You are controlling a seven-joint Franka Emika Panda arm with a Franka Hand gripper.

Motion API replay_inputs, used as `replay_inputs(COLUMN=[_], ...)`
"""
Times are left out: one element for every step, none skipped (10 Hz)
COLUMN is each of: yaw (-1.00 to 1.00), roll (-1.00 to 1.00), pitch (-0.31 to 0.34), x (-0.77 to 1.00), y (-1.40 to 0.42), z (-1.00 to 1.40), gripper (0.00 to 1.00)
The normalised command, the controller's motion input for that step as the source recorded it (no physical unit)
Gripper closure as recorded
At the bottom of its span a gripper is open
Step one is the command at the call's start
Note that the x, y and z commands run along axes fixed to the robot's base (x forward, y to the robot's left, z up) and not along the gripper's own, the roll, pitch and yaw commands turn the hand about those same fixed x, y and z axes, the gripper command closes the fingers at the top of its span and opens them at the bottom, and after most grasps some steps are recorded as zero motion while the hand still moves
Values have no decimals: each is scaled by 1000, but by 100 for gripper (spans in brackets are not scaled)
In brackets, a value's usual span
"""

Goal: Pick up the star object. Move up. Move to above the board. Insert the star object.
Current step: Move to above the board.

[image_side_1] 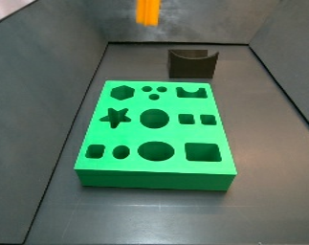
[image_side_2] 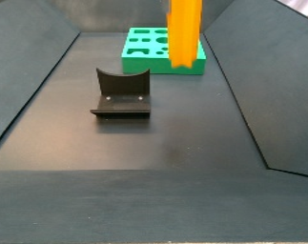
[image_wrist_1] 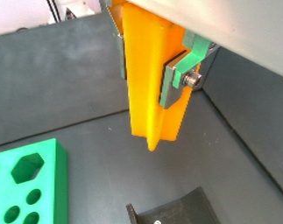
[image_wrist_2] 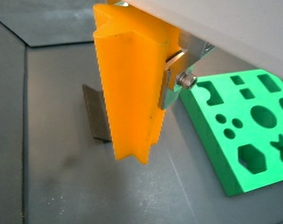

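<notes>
Plainly, the gripper (image_wrist_1: 155, 66) is clamped on the star object (image_wrist_1: 152, 83), which hangs upright off the floor in both wrist views. Only one silver finger (image_wrist_1: 182, 72) shows clearly in a wrist view; its partner is mostly hidden behind the orange prism, and the prism's top is cut off by the gripper body. The same holds in a wrist view from the opposite side, where the star object (image_wrist_2: 131, 87) fills the middle and the finger (image_wrist_2: 179, 77) presses its flank.

In a side view only the prism's lower tip (image_side_1: 146, 11) peeks in at the top edge, left of centre; the gripper itself lies out of frame. In a side view the star object (image_side_2: 186, 33) is cropped at the top too, overlapping the board (image_side_2: 150, 48) behind it.

The board (image_side_1: 157, 129) sits mid-frame on the dark floor, its star hole at left. The dark grey U-shaped block (image_side_1: 191, 62) stands beyond it, apart.
</notes>
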Motion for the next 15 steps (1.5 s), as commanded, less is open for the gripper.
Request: replay_inputs(yaw=[32, 28, 27, 26, 27, 29, 29, 31, 32, -1000, -1000, -1000, -1000, -1000, -888], roll=[-52, -53, -53, -55, -55, -57, -59, -62, -65, 177, 188, 200, 166, 147, 115], pitch=[84, 81, 78, 73, 73, 71, 72, 71, 71, -55, -62, -87, -113, -137, -133], x=[56, 52, 50, 49, 44, 28, 21, 15, 15, -34, -36, -45, -48, -47, -50], y=[-29, -29, -29, -27, -24, -16, -11, -7, -4, -1000, -1000, -1000, -1000, -1000, -1000], z=[1000, 1000, 1000, 1000, 930, 663, 506, 349, 245, -31, -38, -37, -41, -42, -41], gripper=[100, 100, 100, 100, 100, 100, 100, 100, 100, 100, 100, 100, 100, 100, 100])
